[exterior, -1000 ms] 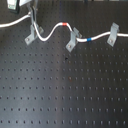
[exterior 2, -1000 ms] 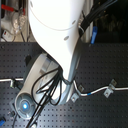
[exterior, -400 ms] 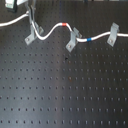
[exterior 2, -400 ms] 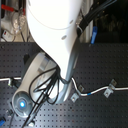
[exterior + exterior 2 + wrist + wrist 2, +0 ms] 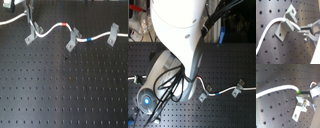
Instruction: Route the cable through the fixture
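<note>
We see three clips (image 5: 73, 40) and the cable (image 5: 50, 31) strung along the surface's (image 5: 65, 95) far edge; the near expanse lies open for passage.

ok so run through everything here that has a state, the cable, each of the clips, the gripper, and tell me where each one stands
cable: draped across all three clips
left clip: upright, cable at it, gripper beside it
middle clip: upright, cable passing over it, red band just before
right clip: upright, cable running past it, blue band just before
gripper: shut on cable beside the left clip
</note>
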Controlling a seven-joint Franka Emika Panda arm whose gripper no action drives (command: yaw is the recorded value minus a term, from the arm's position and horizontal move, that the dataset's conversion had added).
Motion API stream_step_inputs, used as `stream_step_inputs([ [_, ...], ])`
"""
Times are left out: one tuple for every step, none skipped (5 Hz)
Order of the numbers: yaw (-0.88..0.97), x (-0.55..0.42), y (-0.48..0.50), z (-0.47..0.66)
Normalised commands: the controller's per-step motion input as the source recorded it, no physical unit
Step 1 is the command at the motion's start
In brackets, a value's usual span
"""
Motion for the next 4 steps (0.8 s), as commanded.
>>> stream_step_inputs([
  [0.01,-0.412,-0.046,0.03],
  [0.00,0.001,0.000,0.01],
  [0.00,-0.055,-0.013,0.56],
  [0.01,-0.154,-0.110,0.37],
])
